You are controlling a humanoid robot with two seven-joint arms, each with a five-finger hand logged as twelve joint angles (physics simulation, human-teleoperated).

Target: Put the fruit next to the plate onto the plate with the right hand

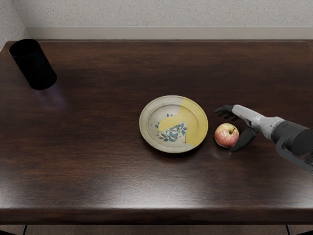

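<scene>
Apple [226, 135] rests just right of the plate [149, 120], toward the worktop's [98, 171] right edge. The right robot hand [243, 122] brackets it with fingers [225, 112] spread, holding nothing, placed to close.

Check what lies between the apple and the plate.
Nothing. In the head view, only a narrow strip of bare table separates the apple from the plate and its right rim.

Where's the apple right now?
Head view: the apple sits on the table just right of the plate, not on it; the open right hand is close on its right.
</scene>
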